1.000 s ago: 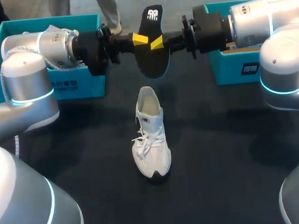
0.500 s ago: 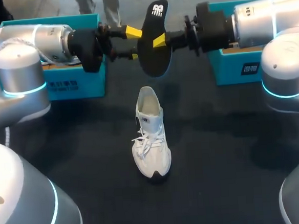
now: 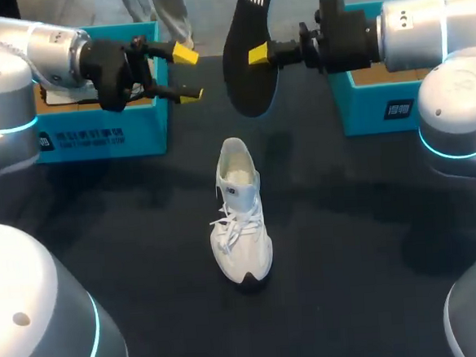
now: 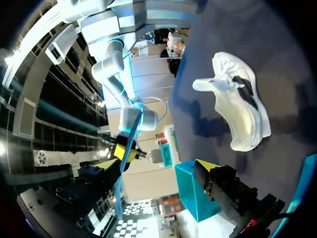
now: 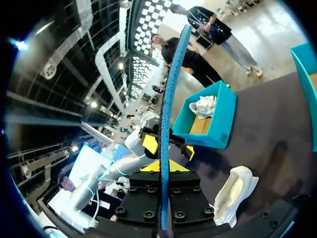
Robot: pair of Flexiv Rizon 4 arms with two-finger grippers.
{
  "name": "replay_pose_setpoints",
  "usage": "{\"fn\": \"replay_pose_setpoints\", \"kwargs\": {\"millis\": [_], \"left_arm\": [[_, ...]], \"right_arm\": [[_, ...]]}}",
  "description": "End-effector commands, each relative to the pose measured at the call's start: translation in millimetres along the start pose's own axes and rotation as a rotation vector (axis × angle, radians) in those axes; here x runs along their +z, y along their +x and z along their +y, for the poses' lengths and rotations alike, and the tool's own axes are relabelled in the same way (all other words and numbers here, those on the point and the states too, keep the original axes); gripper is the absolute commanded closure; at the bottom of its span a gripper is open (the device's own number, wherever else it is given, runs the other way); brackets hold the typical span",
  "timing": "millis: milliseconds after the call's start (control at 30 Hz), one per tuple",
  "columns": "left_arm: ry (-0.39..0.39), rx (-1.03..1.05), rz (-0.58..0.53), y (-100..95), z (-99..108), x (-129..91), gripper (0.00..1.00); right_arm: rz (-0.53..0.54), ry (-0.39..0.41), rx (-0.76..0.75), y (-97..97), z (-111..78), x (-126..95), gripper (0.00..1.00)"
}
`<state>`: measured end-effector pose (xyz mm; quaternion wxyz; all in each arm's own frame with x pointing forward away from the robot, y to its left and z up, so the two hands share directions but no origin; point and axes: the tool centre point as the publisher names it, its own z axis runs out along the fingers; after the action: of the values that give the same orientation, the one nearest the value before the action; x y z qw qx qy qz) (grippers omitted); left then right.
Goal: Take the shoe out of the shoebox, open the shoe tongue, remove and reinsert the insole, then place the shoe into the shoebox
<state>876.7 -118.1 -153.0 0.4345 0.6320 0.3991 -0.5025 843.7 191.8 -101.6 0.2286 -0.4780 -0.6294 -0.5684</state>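
A white lace-up shoe (image 3: 239, 215) stands upright in the middle of the black table, toe toward me. Above and behind it hangs the black insole (image 3: 248, 51), nearly vertical, with my right gripper (image 3: 259, 55) shut on its edge. In the right wrist view the insole (image 5: 168, 114) shows edge-on as a thin blue strip between the right gripper's (image 5: 165, 166) yellow tips. My left gripper (image 3: 187, 74) is open and holds nothing, a short way left of the insole. The left wrist view has its own gripper (image 4: 156, 166) spread wide, the shoe (image 4: 242, 111) lying beyond it.
A teal shoebox (image 3: 104, 139) stands at the back left under my left arm, with another white shoe (image 5: 203, 105) inside it. A second teal shoebox (image 3: 372, 108) stands at the back right. Black table surface lies all around the shoe.
My left gripper opened, let go of the insole and drew back to the left. The right gripper keeps the insole and has raised it a little.
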Motion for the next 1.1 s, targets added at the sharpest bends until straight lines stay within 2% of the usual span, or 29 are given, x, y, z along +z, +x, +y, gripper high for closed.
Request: {"fn": "replay_pose_setpoints", "kwargs": {"millis": [33,267,567,733,1100], "left_arm": [[0.131,-0.010,0.071,1.5,8.8,-15.2,0.00],[0.166,-0.019,0.146,15.7,10.0,-20.5,0.00],[0.184,-0.041,0.242,40.7,3.6,-20.7,0.00],[0.203,-0.043,0.289,44.3,1.6,-21.7,0.00],[0.203,-0.043,0.289,44.3,1.6,-21.7,0.00]], "right_arm": [[0.008,-0.016,-0.043,-2.3,4.5,4.3,1.00],[0.008,-0.032,-0.089,-0.6,6.9,7.4,1.00],[0.020,-0.051,-0.111,-3.8,0.8,14.6,1.00],[0.032,-0.054,-0.102,-5.0,-0.5,19.2,1.00],[0.032,-0.054,-0.102,-5.0,-0.5,19.2,1.00]]}}
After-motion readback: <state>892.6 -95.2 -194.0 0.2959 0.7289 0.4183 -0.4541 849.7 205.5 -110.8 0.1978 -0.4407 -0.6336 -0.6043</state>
